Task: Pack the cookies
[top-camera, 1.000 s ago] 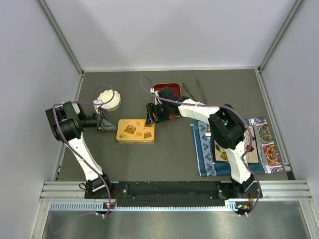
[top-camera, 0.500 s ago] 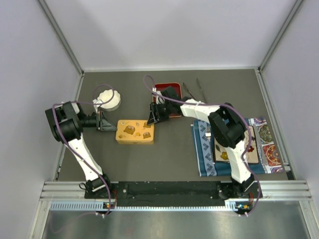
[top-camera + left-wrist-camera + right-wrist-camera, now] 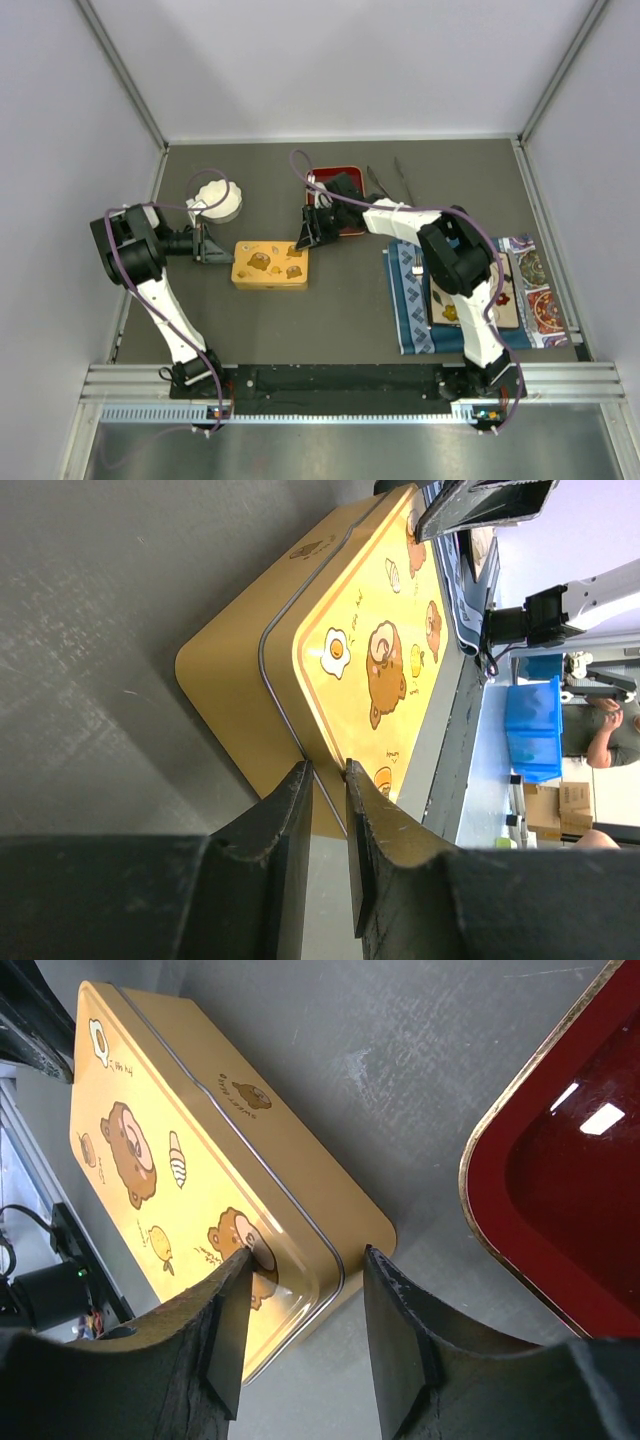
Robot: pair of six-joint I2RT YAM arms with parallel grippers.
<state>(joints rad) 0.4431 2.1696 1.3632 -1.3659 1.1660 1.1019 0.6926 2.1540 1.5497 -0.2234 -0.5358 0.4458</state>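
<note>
A yellow bear-print tin (image 3: 270, 265) lies closed in the middle of the table. My left gripper (image 3: 214, 247) is at its left end. In the left wrist view the jaws (image 3: 325, 770) are nearly together, pinching the rim at the corner of the tin (image 3: 370, 630). My right gripper (image 3: 305, 236) is open at the tin's right far corner. In the right wrist view (image 3: 305, 1255) one finger rests on the lid of the tin (image 3: 150, 1130) and the other hangs beside its wall. The cookies do not show clearly; one small orange spot (image 3: 449, 313) lies on the board under the right arm.
A red tray (image 3: 350, 175) sits just behind the right gripper and also shows in the right wrist view (image 3: 570, 1180). White paper cups (image 3: 217, 200) stand behind the left gripper. Metal tongs (image 3: 390, 180) lie at the back. A patterned cloth (image 3: 540, 300) with a board lies at the right.
My right gripper has partly closed at the tin's right corner. The left arm and the tin have stayed where they were.
</note>
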